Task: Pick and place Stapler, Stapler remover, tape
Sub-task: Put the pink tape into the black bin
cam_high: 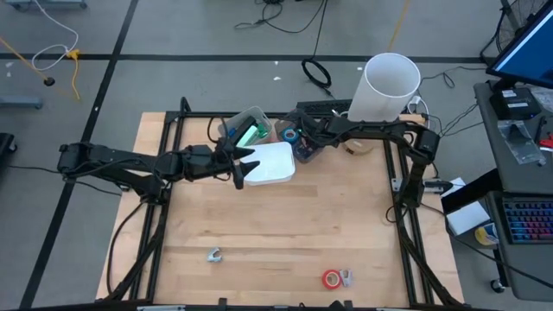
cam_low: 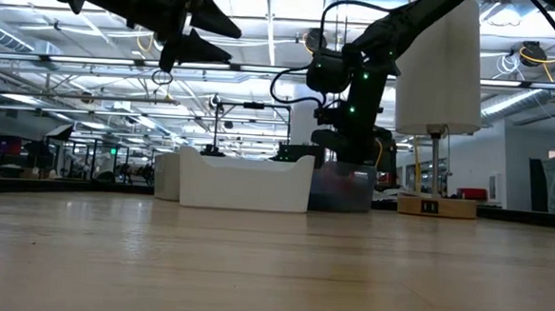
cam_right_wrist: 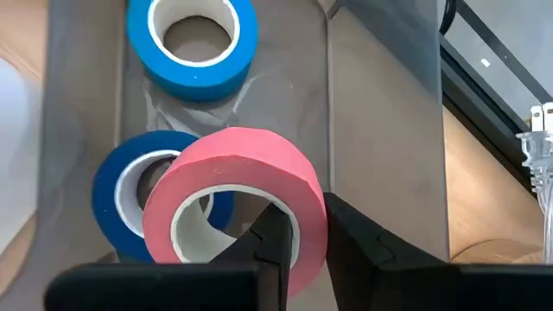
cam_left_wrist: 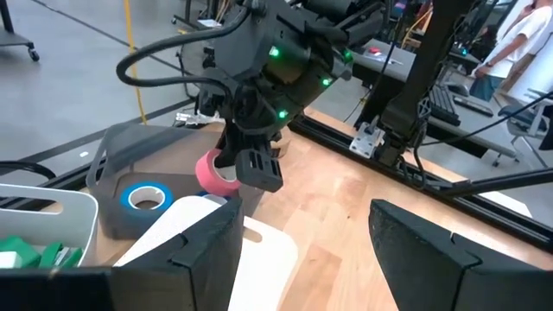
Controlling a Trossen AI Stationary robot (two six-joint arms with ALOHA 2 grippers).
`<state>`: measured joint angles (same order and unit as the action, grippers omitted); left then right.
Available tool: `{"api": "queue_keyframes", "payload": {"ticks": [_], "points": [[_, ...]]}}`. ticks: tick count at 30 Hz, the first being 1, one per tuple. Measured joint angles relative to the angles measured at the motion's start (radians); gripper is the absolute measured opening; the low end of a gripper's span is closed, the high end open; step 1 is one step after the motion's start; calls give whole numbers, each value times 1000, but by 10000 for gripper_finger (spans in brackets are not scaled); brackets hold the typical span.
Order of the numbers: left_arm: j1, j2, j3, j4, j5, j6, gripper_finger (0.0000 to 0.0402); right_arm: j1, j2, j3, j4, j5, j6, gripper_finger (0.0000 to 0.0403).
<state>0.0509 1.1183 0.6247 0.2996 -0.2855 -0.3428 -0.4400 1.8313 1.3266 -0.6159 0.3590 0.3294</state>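
We see a pale wooden table. On it at the far side sit a white tray, a clear bin to its left and a grey bin to its right. Near the front edge lie a red tape roll and, further left, a small metal piece.

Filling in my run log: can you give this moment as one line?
right gripper: shut on pink tape roll, over grey tray | tray: two blue tape rolls | left gripper: open, empty, nearby
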Motion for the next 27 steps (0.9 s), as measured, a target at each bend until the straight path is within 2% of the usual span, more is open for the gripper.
{"api": "queue_keyframes", "payload": {"ticks": [7, 15, 22, 27], "points": [[0, 0, 0, -15, 24, 5, 248, 1, 0, 0, 1, -5, 0, 51], [0, 0, 0, -20, 26, 3, 248, 1, 0, 0, 2, -51, 0, 81], [0, 0, 0, -20, 27, 2, 248, 1, 0, 0, 6, -51, 3, 113], [0, 0, 0, -20, 67, 5, 248, 1, -11, 0, 13, -36, 16, 128]]}}
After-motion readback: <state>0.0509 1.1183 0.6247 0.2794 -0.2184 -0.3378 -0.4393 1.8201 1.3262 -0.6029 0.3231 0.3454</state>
